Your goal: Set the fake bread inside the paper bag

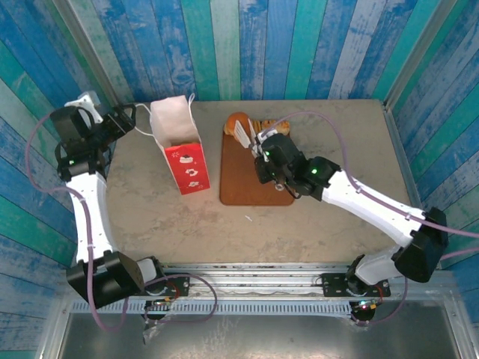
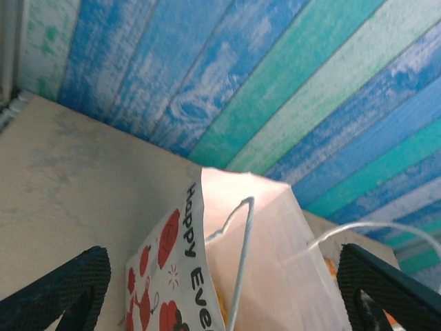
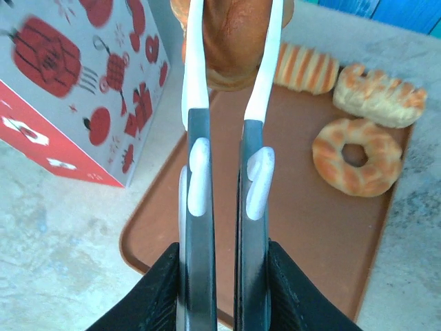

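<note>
Our right gripper [image 3: 234, 31] holds tongs that pinch a round bun [image 3: 238, 65] between their white tips [image 3: 195, 41] at the tray's [image 3: 310, 234] far end. The paper bag [image 3: 76, 76] stands just left of them, framed by the spread fingers [image 2: 69, 283] of our left gripper [image 2: 227, 296]. We judge it best to grip firmly and lift clear of the bag's rim.

The paper bag [image 1: 183, 153] is red-and-white, the fake bread [image 3: 357, 157] golden-brown, the tray [image 3: 310, 231] brown.

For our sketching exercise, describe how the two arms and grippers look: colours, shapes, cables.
The left arm and right arm have white links, black joints, green lights and mauve cables. The left gripper has dark fingers; the right gripper has black ones holding long white-tipped tongs.
</note>
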Controlling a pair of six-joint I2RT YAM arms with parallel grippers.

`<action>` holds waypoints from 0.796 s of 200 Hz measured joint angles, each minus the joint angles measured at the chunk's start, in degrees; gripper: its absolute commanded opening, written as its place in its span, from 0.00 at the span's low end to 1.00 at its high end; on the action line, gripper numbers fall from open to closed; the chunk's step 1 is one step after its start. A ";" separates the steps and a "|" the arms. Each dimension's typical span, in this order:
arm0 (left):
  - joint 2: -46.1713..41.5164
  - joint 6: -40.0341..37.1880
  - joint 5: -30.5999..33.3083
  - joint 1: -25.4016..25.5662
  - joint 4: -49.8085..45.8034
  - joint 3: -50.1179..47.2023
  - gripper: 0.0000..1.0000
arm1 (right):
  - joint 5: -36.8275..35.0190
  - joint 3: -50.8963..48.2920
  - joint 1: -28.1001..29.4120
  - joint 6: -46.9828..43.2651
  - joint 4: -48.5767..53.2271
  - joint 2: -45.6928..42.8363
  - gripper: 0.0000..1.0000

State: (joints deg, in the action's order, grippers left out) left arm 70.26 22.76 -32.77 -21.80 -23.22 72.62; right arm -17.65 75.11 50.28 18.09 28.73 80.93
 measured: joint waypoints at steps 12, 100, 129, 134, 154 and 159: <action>1.36 0.04 -1.81 -0.02 0.26 -0.07 0.86 | -1.66 2.16 1.11 0.55 1.42 -0.96 0.12; 4.07 3.08 -8.26 -0.39 5.49 -1.25 0.43 | -9.14 23.06 13.27 -5.66 -0.31 2.03 0.12; 4.15 2.29 -7.23 -0.50 5.51 -1.25 0.30 | -9.05 29.68 15.52 -7.65 -2.08 8.50 0.12; 4.15 2.32 -7.04 -0.50 5.49 -1.25 0.27 | -8.98 30.47 15.74 -7.69 -2.14 9.60 0.12; 4.15 1.77 -6.56 -0.50 5.14 -1.25 0.16 | -7.91 33.29 16.39 -7.61 -2.19 13.94 0.12; 4.15 1.53 -6.43 -0.50 5.07 -1.25 0.14 | -7.56 33.81 16.50 -7.50 -2.14 14.91 0.12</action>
State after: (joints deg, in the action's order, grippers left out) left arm 74.41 24.29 -39.20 -22.31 -18.15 71.37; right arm -25.21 108.92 66.78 10.59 26.59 95.83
